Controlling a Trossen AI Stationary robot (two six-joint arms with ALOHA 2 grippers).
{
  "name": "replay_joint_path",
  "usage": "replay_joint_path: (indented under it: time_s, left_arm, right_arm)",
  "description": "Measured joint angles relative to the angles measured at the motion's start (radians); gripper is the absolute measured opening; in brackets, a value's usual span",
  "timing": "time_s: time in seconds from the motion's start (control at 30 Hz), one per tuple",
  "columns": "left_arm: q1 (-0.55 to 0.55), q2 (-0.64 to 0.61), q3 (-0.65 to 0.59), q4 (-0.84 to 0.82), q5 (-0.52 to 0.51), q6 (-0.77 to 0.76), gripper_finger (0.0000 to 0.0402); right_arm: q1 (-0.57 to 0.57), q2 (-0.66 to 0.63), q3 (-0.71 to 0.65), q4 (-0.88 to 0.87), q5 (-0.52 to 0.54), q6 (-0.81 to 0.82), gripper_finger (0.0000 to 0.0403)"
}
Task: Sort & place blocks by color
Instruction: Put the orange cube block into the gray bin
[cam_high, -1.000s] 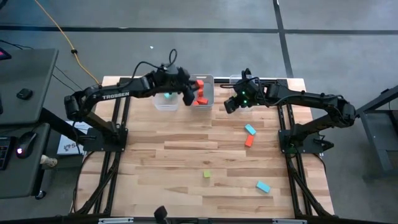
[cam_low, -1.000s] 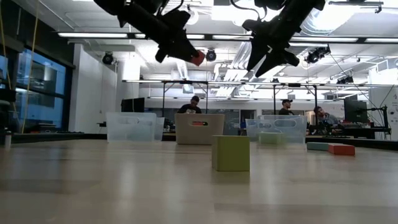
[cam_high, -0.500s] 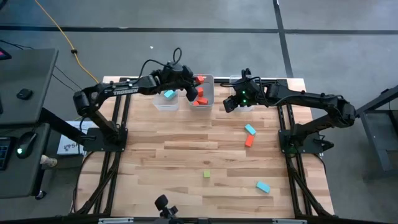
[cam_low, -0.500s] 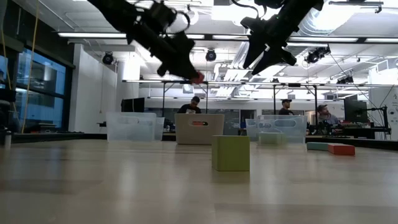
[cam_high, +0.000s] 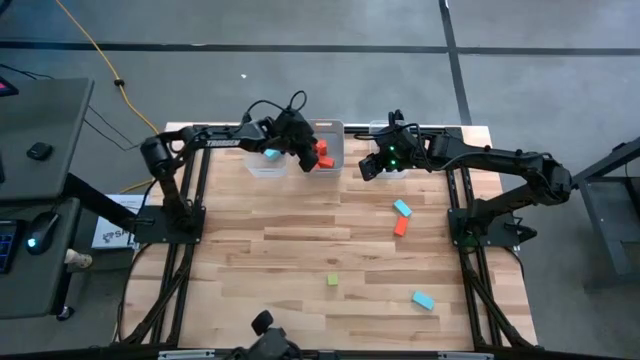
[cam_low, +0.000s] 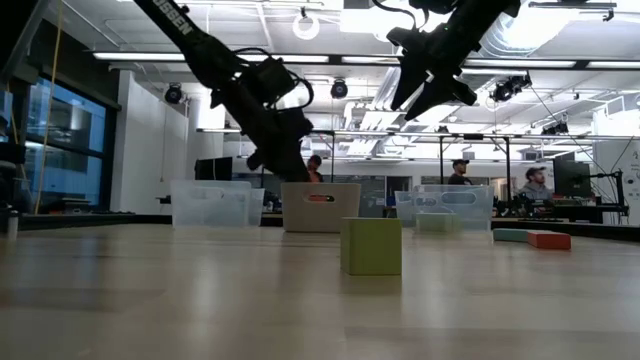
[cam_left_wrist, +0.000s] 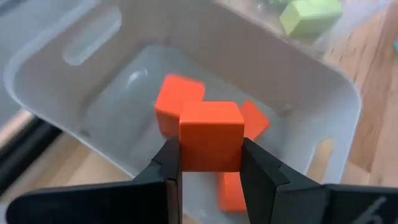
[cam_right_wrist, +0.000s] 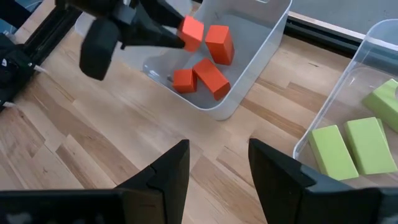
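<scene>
Left pincer (cam_left_wrist: 210, 163): clenched on a red-orange cube (cam_left_wrist: 211, 136), one finger on each side face, hanging over the middle bin (cam_left_wrist: 323, 87).
Key relation: the held cube sits directly above the bin's open mouth, with three red-orange blocks (cam_right_wrist: 202, 70) lying on the bin floor below it; the drop path looks straight down, inside the walls.
Middle bin: opaque, at the far edge of the bench (cam_high: 300, 250), between a bin holding a light blue block (cam_high: 271, 153) and a bin with lime green blocks (cam_right_wrist: 351, 148).
Right pincer (cam_right_wrist: 219, 163): released, nothing between its fingers, hovering over bare bench just beside the green bin.
Loose blocks: a light blue block (cam_high: 402, 208) touching a red-orange bar (cam_high: 401, 226), a lime green cube (cam_high: 333, 280) mid-bench, another light blue block (cam_high: 423, 299) toward the near edge.
Nearer arm: the right arm is closer to the blue-and-orange pair; its long red-orange bar lies slanted across the boards.
Judged step: releasing the cube into its colour's bin.
</scene>
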Motion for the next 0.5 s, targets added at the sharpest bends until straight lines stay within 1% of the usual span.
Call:
replay_joint_path:
  time_s: [0.17, 0.5]
  left_arm:
    - [-0.006, 0.023, 0.000, -0.012, 0.051, -0.031, 0.0074]
    - [-0.029, 0.044, 0.000, -0.019, 0.090, -0.045, 0.0074]
  right_arm:
    - [0.000, 0.000, 0.000, 0.000, 0.000, 0.000, 0.0154]
    - [0.000, 0.000, 0.000, -0.001, 0.001, 0.000, 0.0154]
